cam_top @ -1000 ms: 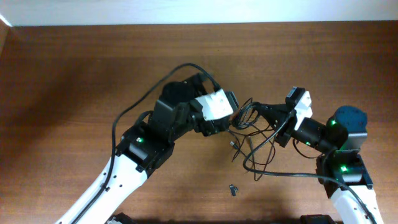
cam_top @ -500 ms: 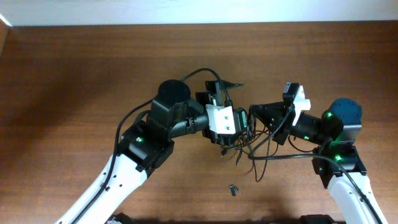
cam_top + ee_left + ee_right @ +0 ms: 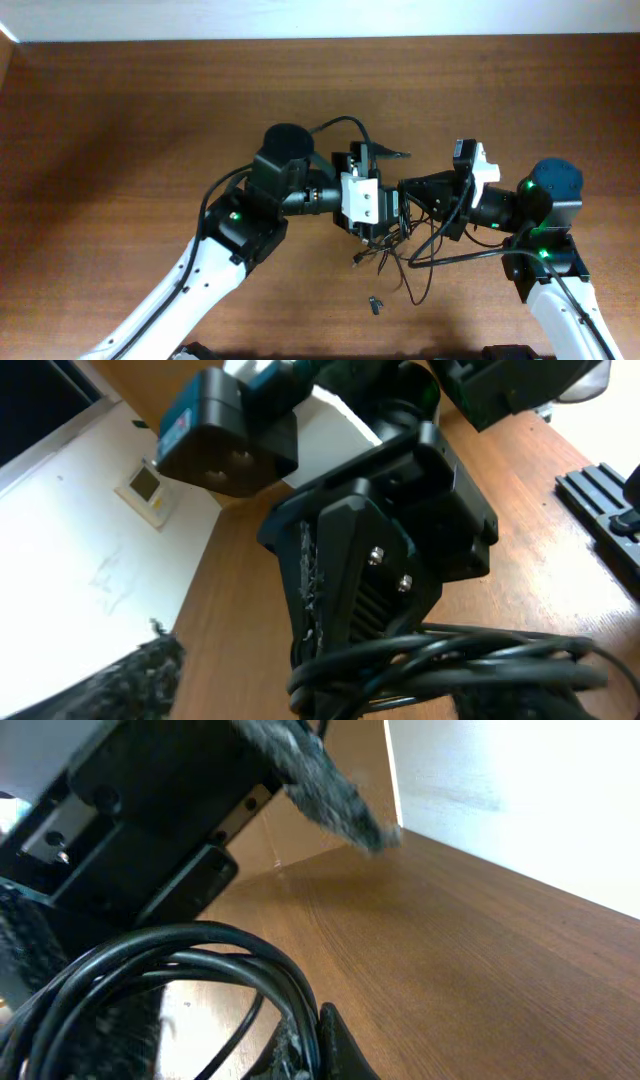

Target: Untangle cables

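Observation:
A tangle of thin black cables hangs between the two grippers over the brown table, its loose loops trailing down toward the front. My left gripper stands open, one finger sticking out at the back and the cable bundle running across between its fingers. My right gripper faces it almost nose to nose and is shut on the cables, which are pinched against its black finger. In the left wrist view the right gripper's black body fills the frame just beyond the bundle.
A small dark connector piece lies alone on the table in front of the tangle. A white wall runs along the table's back edge. The two arms nearly touch at mid-table.
My left gripper has swung right and down to meet the right gripper and has turned. The right gripper has moved left. The cable loops have bunched up between them.

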Motion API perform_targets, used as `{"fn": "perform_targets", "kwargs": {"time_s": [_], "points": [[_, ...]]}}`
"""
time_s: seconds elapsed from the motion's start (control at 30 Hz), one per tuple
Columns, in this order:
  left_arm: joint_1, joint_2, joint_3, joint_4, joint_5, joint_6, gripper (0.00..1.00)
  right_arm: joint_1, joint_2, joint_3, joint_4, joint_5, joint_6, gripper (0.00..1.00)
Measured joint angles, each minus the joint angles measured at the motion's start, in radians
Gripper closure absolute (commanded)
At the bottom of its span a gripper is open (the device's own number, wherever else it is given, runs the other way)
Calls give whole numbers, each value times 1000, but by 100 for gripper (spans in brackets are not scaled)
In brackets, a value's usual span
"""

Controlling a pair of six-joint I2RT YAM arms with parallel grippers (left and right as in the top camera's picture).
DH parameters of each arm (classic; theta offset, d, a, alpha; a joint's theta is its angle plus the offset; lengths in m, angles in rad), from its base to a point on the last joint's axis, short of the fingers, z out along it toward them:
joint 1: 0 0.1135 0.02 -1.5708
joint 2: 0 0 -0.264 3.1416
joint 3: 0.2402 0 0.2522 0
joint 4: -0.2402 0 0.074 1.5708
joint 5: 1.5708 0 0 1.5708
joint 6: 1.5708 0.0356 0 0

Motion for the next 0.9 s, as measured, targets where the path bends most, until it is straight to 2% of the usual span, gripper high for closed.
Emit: {"fn": "perform_targets", "kwargs": {"time_s": [0.03,0.07,0.1,0.13,0.17,0.33,0.37,0.4,0.43,0.47,0.53,0.57,0.63,0.77,0.9], "points": [[0,9,0,8,5,3,51,0,0,0,0,0,0,96],[0,20,0,18,8,-1,76,0,0,0,0,0,0,96],[0,25,0,21,12,2,88,0,0,0,0,0,0,96],[0,27,0,24,16,2,97,0,0,0,1,0,1,96],[-1,28,0,30,19,2,100,0,0,0,0,-11,1,96],[1,31,0,56,25,5,100,0,0,0,4,-19,1,96],[1,31,0,58,26,5,100,0,0,0,5,-19,1,90],[1,31,0,59,26,5,100,0,0,0,5,-19,0,77],[1,31,0,60,29,5,100,0,0,0,3,-19,3,58],[0,31,0,66,40,5,100,0,0,0,2,-18,3,32],[0,31,0,67,53,5,100,0,0,0,0,-11,8,11],[0,31,0,66,56,5,100,0,0,0,2,-7,6,6],[0,31,0,67,61,5,100,0,0,0,2,13,19,0],[10,31,0,66,66,1,100,0,0,0,0,119,92,1],[88,31,0,66,65,-26,100,0,0,0,0,161,115,1]]}}
